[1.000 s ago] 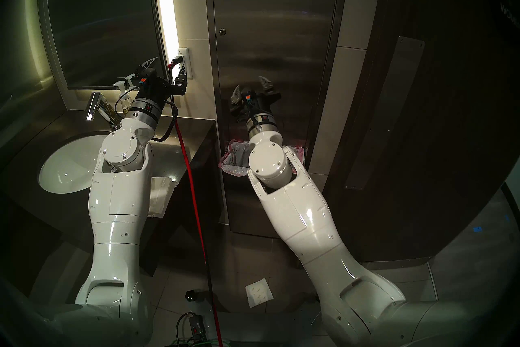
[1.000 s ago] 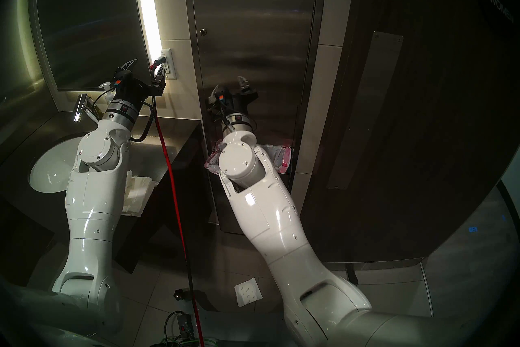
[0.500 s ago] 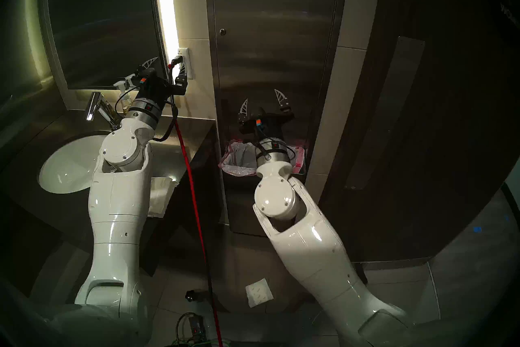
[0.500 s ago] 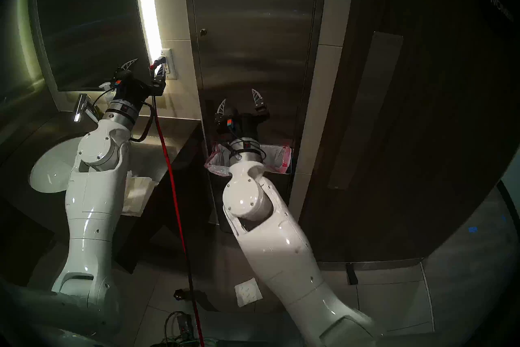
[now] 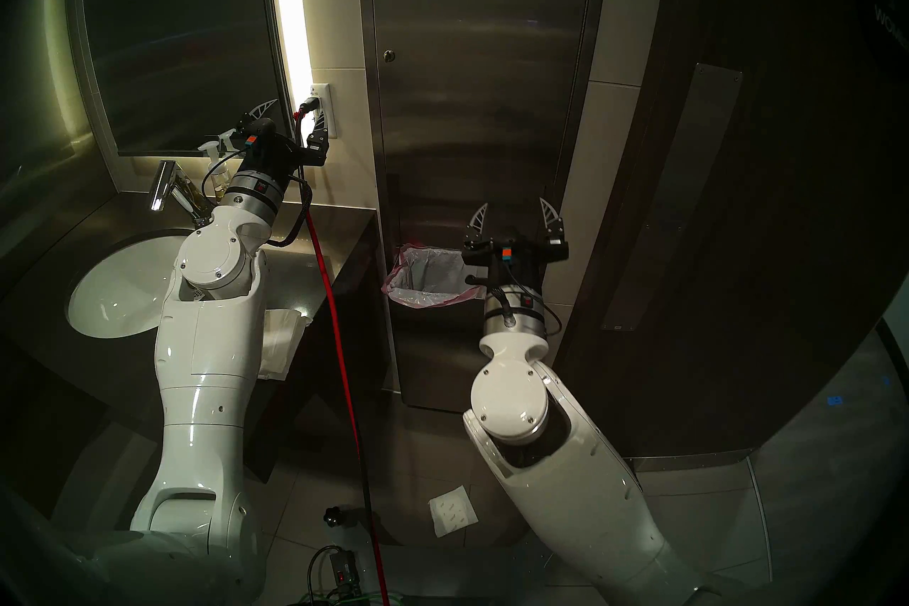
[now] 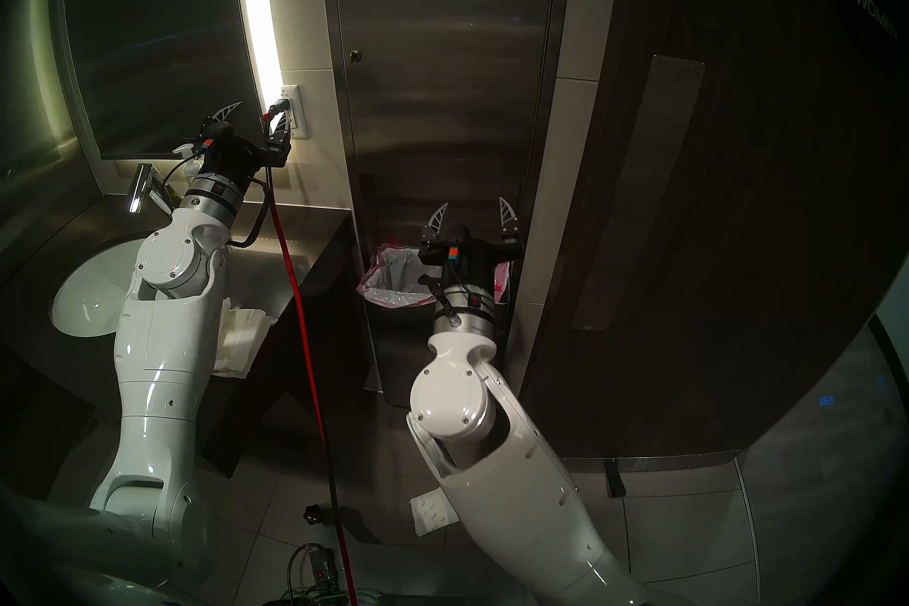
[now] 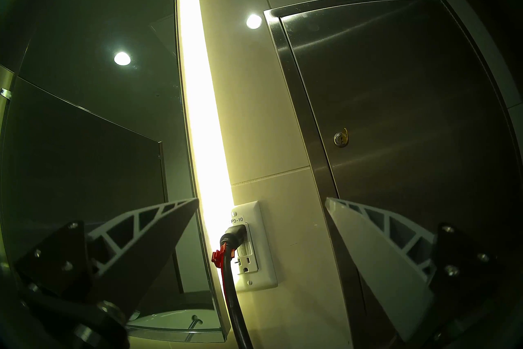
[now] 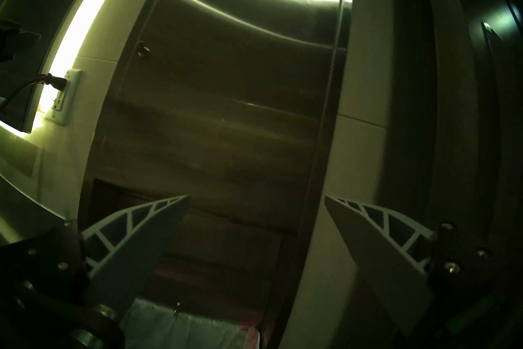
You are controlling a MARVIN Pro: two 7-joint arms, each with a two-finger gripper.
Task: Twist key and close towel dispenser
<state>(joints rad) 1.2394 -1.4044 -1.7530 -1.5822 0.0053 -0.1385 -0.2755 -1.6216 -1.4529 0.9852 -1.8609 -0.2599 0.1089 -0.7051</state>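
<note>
The towel dispenser (image 5: 482, 49) is a tall steel wall cabinet, and its long door lies flush in the frame. The brass key (image 7: 341, 138) sits in the round lock (image 5: 389, 55) at the door's left edge; it also shows in the right wrist view (image 8: 143, 49). A pink-edged bin liner (image 5: 423, 275) hangs in the opening below. My right gripper (image 5: 514, 202) is open and empty, in front of the door's lower right, touching nothing. My left gripper (image 5: 295, 110) is open and empty by the wall outlet (image 5: 322, 108), left of the dispenser and below the lock.
A red cable (image 5: 339, 344) runs from the outlet to the floor between my arms. Sink (image 5: 113, 290), faucet (image 5: 165, 184), soap bottle (image 5: 219, 177) and mirror (image 5: 177, 34) are on the left. A dark wood door with a push plate (image 5: 674, 197) is on the right. Paper (image 5: 452, 516) and a black knob (image 5: 334, 516) lie on the floor.
My right arm has drawn back from the dispenser door, down and to the right, and its wrist has turned a little; the open fingers point toward the door. The left arm has not moved.
</note>
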